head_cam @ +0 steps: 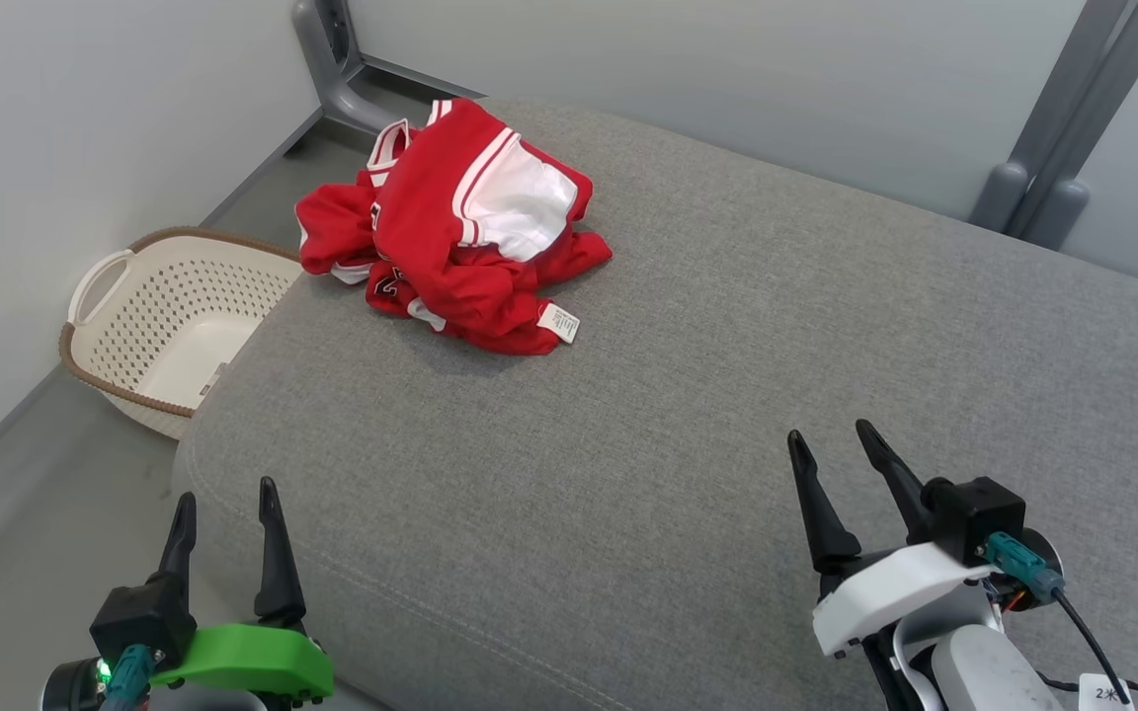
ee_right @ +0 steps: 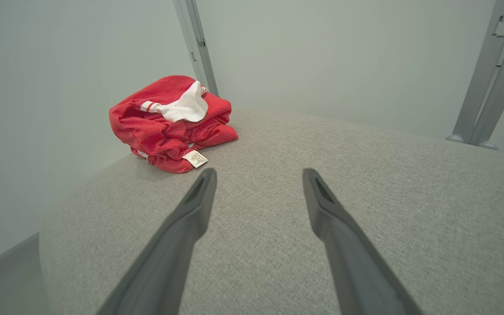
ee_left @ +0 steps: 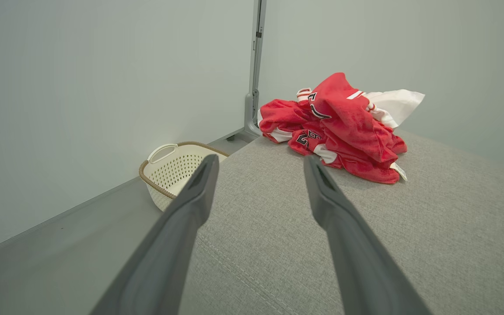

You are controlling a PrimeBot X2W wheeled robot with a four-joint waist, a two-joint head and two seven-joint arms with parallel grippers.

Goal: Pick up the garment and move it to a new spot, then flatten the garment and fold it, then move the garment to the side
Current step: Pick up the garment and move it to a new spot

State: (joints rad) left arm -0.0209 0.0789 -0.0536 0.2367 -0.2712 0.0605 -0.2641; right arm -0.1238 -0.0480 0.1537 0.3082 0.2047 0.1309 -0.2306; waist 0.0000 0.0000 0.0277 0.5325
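Left claw (head_cam: 225,492) and right claw (head_cam: 829,431) are both empty, spread wide; the crumpled red-and-white jersey (head_cam: 460,237) sits well ahead of the left, ahead-left of the right, at the grey cushion (head_cam: 628,444) edge, so a shallow pinch risks shoving it off toward the laundry basket (head_cam: 164,316).

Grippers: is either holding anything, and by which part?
Nothing is held. The left gripper and right gripper are open and empty; the garment lies apart.
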